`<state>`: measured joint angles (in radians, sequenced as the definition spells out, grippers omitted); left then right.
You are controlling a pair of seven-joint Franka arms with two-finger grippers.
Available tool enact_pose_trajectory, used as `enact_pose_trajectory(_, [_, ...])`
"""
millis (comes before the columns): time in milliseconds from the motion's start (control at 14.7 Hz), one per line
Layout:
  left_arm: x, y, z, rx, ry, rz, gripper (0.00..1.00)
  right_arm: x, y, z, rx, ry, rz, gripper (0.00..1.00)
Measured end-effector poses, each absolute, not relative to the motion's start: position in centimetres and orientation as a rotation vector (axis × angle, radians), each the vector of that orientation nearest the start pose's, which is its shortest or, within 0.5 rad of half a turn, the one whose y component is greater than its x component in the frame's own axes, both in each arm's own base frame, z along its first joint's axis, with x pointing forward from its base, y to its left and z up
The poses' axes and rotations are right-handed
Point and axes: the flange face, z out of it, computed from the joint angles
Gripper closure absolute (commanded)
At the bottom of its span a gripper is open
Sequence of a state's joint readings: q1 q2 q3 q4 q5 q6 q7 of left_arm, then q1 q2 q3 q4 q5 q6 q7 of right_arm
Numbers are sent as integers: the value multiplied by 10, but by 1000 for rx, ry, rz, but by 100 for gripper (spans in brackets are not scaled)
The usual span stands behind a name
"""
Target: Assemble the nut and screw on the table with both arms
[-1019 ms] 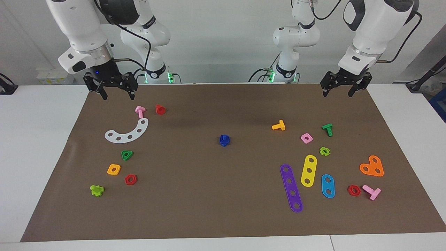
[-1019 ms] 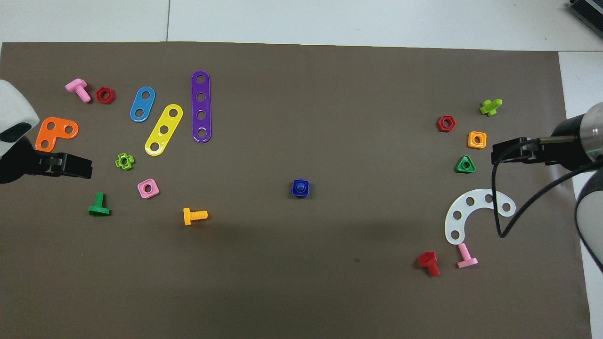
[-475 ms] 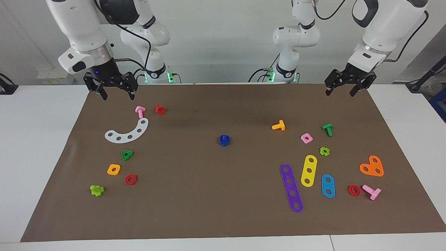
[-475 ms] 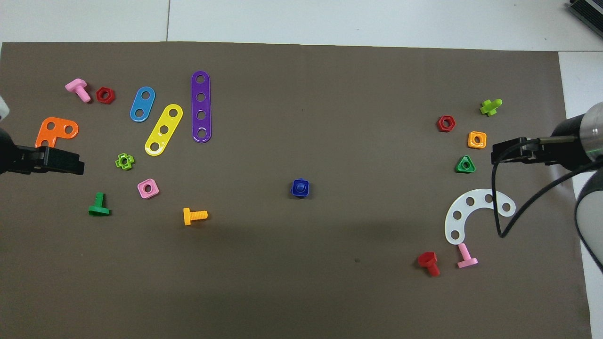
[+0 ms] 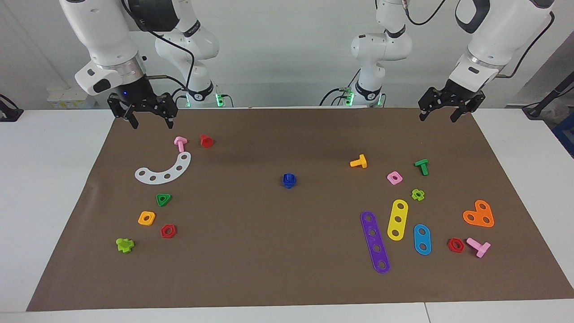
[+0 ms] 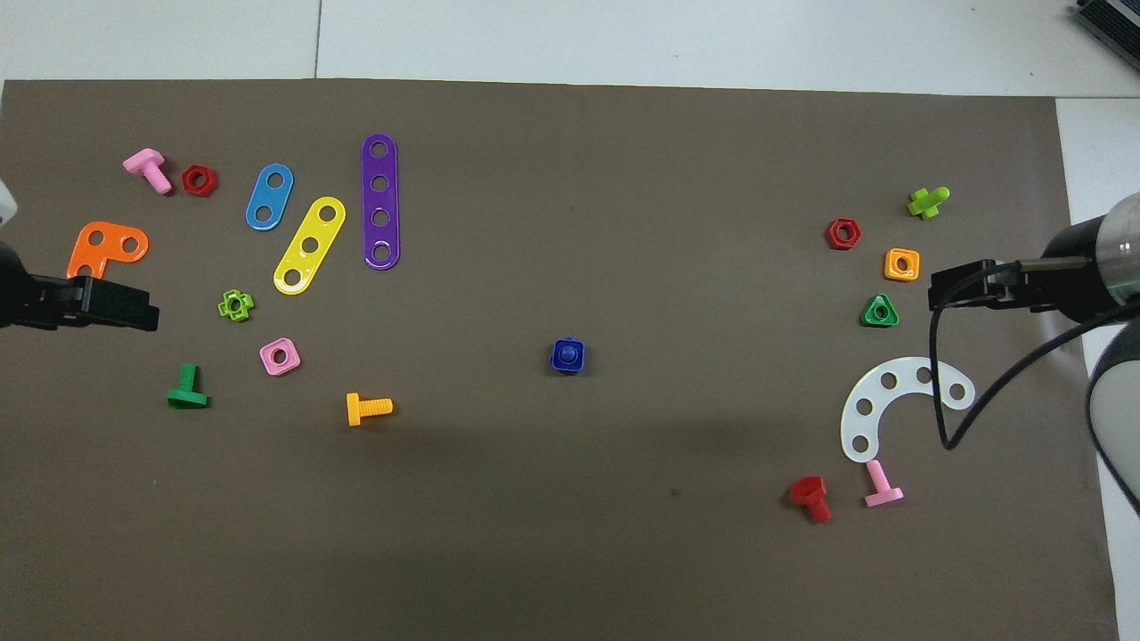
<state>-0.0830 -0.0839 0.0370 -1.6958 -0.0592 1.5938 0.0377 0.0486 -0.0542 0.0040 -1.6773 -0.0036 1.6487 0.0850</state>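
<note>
Facing view: the nut (image 5: 289,180) is seen at the middle of the table (image 5: 54,188), on the brown mat (image 5: 287,251), already seated on the screw (image 5: 289,184), whose head rests on the mat beneath it. The pair stands apart from all other parts; the orange bolt (image 5: 358,162) is the nearest of them, toward the left arm's end and nearer to the robots. The left gripper (image 5: 450,107) is held raised over the mat's edge nearest the robots, above the green bolt (image 5: 422,166); its fingers are spread and nothing is carried. The right gripper (image 5: 142,110) is raised over the corresponding corner, near the pink bolt (image 5: 180,143), likewise spread and empty.

Overhead view: the nut (image 6: 567,355) is shown as a rounded square with the screw's shaft end (image 6: 567,355) filling its hole (the triangular head is hidden below). The left gripper (image 6: 89,304) and the right gripper (image 6: 980,287) are seen at the mat's two ends, well apart from the pair.

The assembly is judged complete. The retreat is best done with both arms kept high and to their own ends, so that the joined pair is not disturbed.
</note>
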Motion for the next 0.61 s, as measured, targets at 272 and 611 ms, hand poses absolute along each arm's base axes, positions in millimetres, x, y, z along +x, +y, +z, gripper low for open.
enact_pose_trajectory(272, [525,-29,611,-3195,130,76,0,543,28,611,-3143,51,-41,0])
enact_pose_trajectory(611, [521,-25,608,-3162,112,135,0,543,28,611,-3143,51,-41,0])
